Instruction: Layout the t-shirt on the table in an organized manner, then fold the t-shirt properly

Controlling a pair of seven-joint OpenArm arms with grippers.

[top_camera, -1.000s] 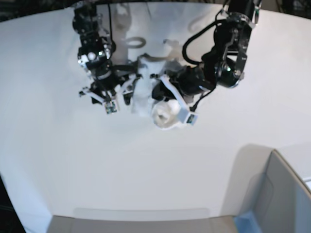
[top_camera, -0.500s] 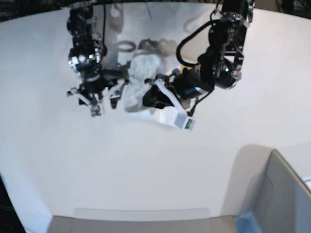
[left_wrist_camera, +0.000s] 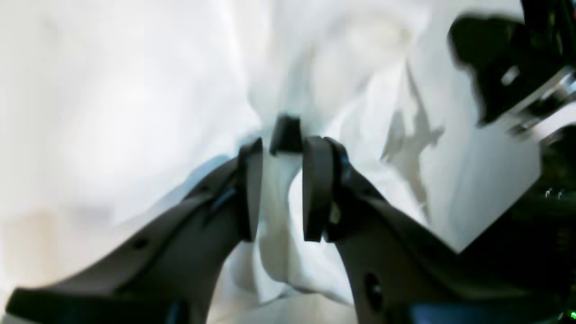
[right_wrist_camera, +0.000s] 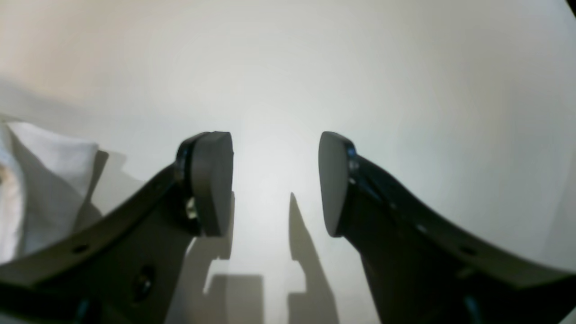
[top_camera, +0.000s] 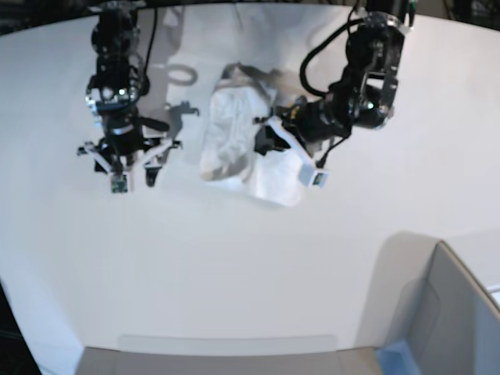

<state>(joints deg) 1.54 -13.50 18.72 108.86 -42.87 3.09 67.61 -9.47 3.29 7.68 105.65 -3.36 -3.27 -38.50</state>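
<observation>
Obs., hidden / unclear items first. L wrist view is blurred; a small black piece sits just beyond the pad tips, and whether it is a tag or hardware cannot be told. The t-shirt print is not legible in any view: the cloth reads as plain white, bunched. In the base view the left gripper is largely masked by its own arm and wrist housing, so its jaw gap cannot be read there. Far rim of the table is cut off at the top of the frame. A grey bin w/ a blue corner is cropped at lower right.

L wrist view adds what base lacks: the left gripper pads stand close w/ a narrow gap, and a fold of white t-shirt lies on the table beyond them; pads hold nothing.

R wrist view: right gripper pads stand wide apart, nothing between them, only bare table below w/ pad shadows on it. A corner of t-shirt shows at the left edge, apart from the pads.

Base view only: gives layout. T-shirt lies crumpled, upper-centre of table, between the two arms; right gripper is well apart from it, on the view's left.
</observation>
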